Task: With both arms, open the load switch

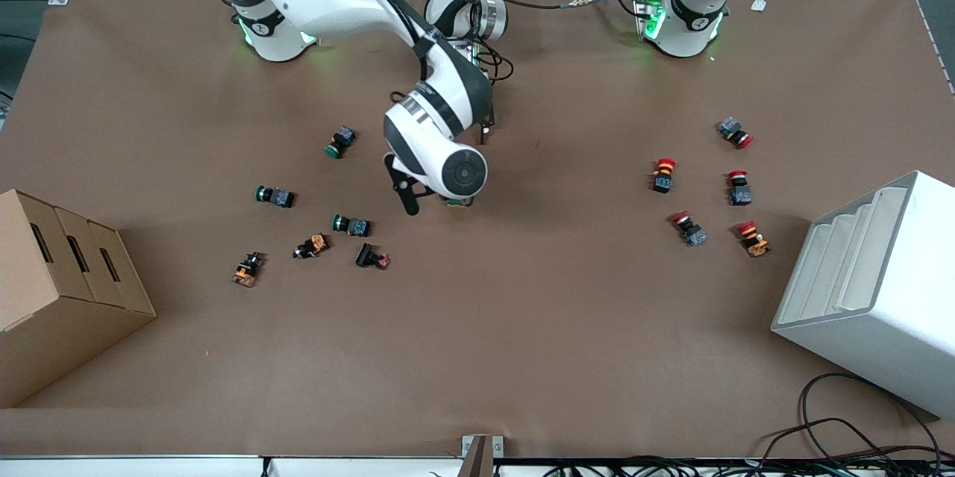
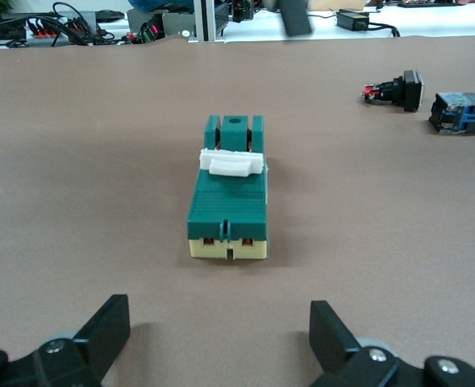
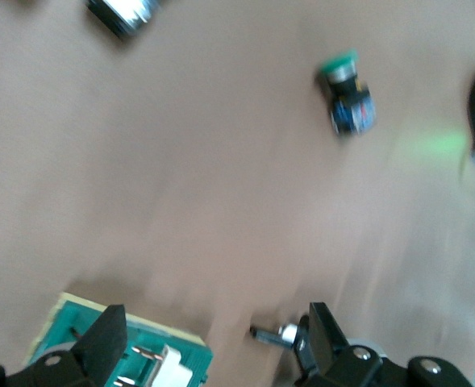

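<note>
The load switch (image 2: 228, 203), a dark green block with a white lever (image 2: 232, 162) and a cream end, lies flat on the brown table. In the front view only an edge of the load switch (image 1: 456, 201) shows, under the right arm's hand. My left gripper (image 2: 221, 339) stands open, low over the table, a short way from the switch's cream end. In the front view the left gripper (image 1: 486, 132) is at mid-table. My right gripper (image 3: 214, 343) is open just above the load switch (image 3: 132, 359), one finger (image 3: 104, 339) over its green body.
Green push buttons (image 1: 342, 141) (image 1: 274, 195) (image 1: 351, 225) and orange or black ones (image 1: 312, 245) (image 1: 371, 257) lie toward the right arm's end. Red ones (image 1: 662, 175) (image 1: 739, 187) lie toward the left arm's end. A cardboard box (image 1: 60, 290) and a white bin (image 1: 873, 290) stand at the table's ends.
</note>
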Controlling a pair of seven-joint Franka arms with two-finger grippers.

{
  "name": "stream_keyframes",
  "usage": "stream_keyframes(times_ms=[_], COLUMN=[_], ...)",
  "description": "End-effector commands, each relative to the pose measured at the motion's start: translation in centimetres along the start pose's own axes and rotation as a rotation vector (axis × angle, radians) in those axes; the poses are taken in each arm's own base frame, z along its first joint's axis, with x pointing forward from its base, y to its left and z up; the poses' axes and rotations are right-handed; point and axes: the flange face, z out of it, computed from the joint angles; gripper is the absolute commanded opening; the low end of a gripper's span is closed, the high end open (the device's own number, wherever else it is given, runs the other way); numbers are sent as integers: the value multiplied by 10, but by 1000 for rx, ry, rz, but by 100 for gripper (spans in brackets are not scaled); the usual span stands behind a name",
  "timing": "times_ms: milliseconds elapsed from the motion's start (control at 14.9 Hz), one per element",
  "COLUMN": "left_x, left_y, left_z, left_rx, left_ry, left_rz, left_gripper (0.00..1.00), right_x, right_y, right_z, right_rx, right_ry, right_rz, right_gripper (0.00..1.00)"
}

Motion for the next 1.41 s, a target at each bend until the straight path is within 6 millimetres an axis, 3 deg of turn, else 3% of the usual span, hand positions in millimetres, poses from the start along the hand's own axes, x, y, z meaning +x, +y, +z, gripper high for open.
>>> stream_keyframes(times_ms=[0,201,335,536,737,871,1072,1206,1340], left_x=[19,33,52,95,145,189,271,324,379], left_y=[4,10,12,25,36,42,40,26,7], left_z=[-9,-17,-16,-21,-24,-23,-18,-12,-4], left_rx=[64,85,104,177,238,275,303,347,373], left_ry=[-35,-63,-83,-183,-289,-373,-511,-563,-649], left_rz=[-60,-68,-66,-56,-76,-88,-112,-136,-114], left_gripper=[99,99,99,99,99,100,100,100,100], right_x=[63,144,201,279,337,380,447,468,473], right_y=[20,41,67,110,147,175,217,240,257], right_z=[-39,-70,-90,-112,-122,-126,-123,-127,-137], right_rx=[46,106,153,227,243,273,313,314,326], right_ry=[-16,-52,-62,-52,-20,6,44,71,90], right_rz=[-148,-331,-474,-690,-846,-963,-1107,-1122,-1100], right_gripper=[100,100,100,100,100,100,100,100,100])
